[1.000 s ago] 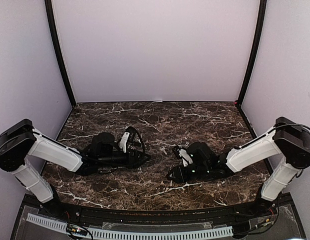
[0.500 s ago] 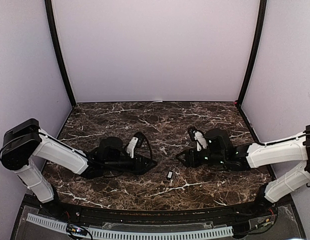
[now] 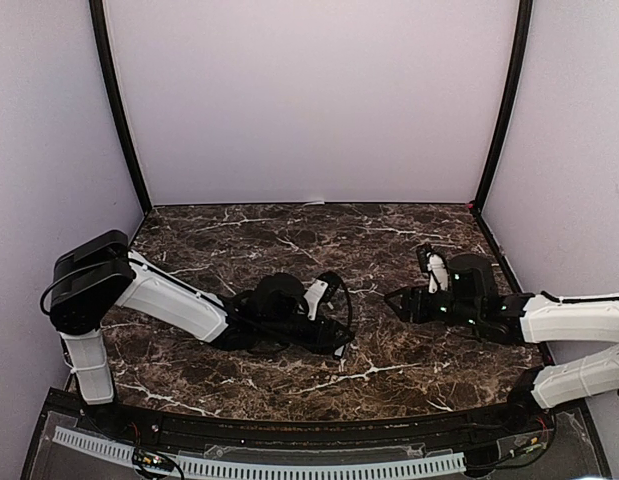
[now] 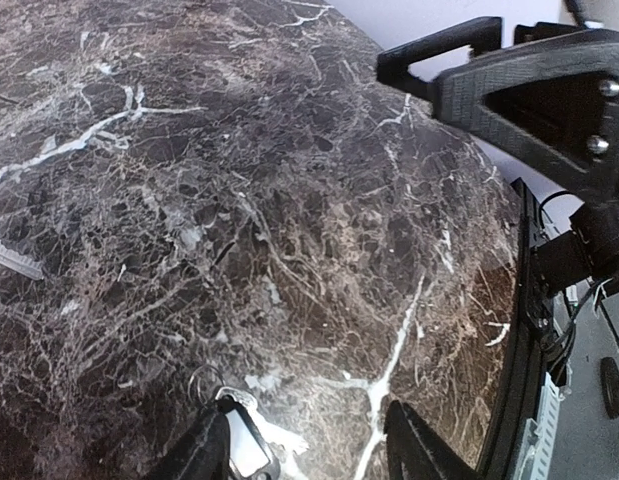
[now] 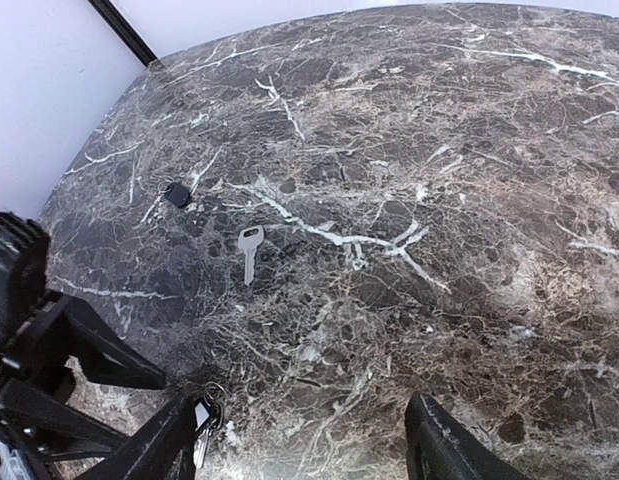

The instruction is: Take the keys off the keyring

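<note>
Keys (image 5: 249,252) and keyring (image 4: 247,448) both lie flat on the dark marble desk (image 3: 409,235), between the two arms. The left claw (image 4: 304,437) hangs low with its fingers apart, gripping nothing; the keyring lies between them, close beside one finger. The right claw (image 5: 299,422) is spread wide and empty, set back from the ring. One loose key lies ahead of the right claw and off to one side of the left claw, apart from the ring. Its long axis runs roughly along the right claw's reach, bow away, blade tip toward that claw. The fob is in view, but I cannot tell whether a key hangs on the ring. I judge the step to be seizing the ring: the left claw would need to close squarely on the fob, so the right can work off any remaining key.
</note>
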Motion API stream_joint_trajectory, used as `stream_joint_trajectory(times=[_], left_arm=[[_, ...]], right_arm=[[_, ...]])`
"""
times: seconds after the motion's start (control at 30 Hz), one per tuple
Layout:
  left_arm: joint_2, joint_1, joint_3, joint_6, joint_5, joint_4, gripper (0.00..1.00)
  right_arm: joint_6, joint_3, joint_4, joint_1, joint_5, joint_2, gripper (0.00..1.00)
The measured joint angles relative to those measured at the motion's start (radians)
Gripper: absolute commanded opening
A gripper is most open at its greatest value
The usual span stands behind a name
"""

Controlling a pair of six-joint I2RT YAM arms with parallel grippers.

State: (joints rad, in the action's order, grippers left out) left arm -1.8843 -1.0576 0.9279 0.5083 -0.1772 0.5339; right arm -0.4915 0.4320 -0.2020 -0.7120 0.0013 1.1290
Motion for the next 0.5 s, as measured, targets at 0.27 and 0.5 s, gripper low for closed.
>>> stream_joint_trajectory(times=[0.27, 0.5], left_arm=[[-0.07, -0.001, 0.062, 0.013, 0.029, -0.087, 0.54], [-0.08, -0.001, 0.073, 0.006, 0.041, -0.118, 0.48]], right_arm=[[-0.024, -0.061, -0.013, 0.001, 0.0, -0.015, 0.71], [-0.045, -0.086, -0.029, 0.002, -0.004, 0.006, 0.7]])
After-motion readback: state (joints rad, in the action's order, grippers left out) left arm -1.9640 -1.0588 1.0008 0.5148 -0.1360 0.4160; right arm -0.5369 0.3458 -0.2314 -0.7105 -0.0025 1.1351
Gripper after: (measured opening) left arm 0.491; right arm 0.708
